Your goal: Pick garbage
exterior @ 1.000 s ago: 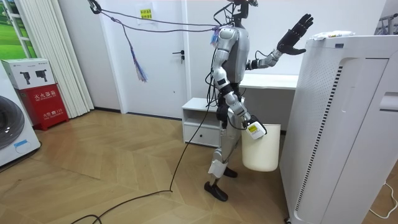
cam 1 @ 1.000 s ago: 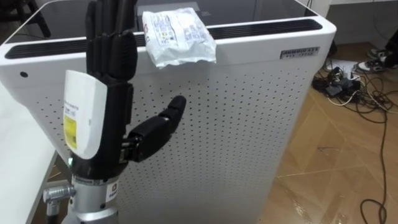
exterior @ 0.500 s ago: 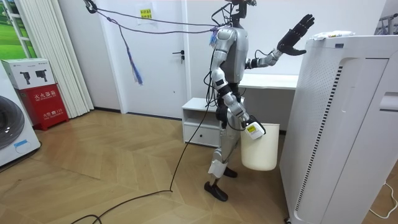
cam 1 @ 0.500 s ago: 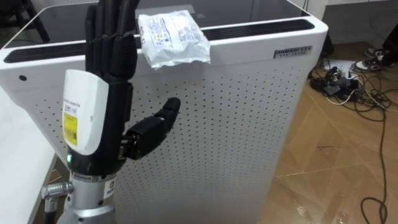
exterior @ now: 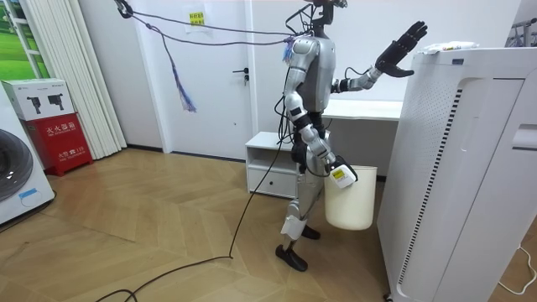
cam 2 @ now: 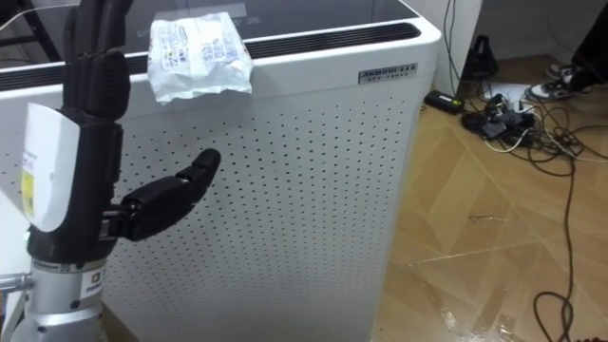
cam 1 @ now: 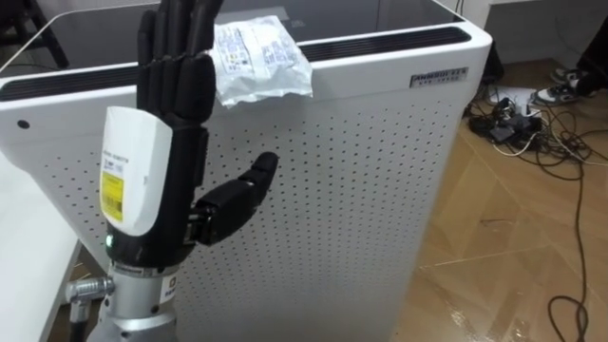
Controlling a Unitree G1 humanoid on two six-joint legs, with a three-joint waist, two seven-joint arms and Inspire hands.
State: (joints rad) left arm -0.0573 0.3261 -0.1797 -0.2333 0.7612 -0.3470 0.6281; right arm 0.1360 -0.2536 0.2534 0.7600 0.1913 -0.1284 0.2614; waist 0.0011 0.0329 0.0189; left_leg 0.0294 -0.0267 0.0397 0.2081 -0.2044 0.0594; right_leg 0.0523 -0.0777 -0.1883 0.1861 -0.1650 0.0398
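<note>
**Left hand raised open beside the packet, barely moved since a second ago**

The tall white perforated cabinet [cam 1: 361, 190] stands right in front of the left hand [cam 1: 176, 81], its wall behind the palm and its dark top panel beyond the fingertips. In the room view the robot stands upright on the wooden floor [exterior: 151, 226], facing this cabinet, with a white table [exterior: 369, 109] behind its raised arm. A white bin [exterior: 351, 201] hangs at the right hand [exterior: 338, 173], low at the robot's hip and well below the raised hand; how that hand grips it is too small to tell.

The left hand is held upright with its back to the camera, fingers straight and together, thumb spread out to the side, holding nothing. The garbage, a crumpled white packet [cam 1: 258, 57], lies on the cabinet's top front edge, just to the right of the fingertips; the right eye view shows a gap between them.

Against the pictures of a second ago, the whole eye view has slid a little, so the camera moved. The packet lies where it lay, and the hand has crept slightly nearer its left edge, posture unchanged.
</note>
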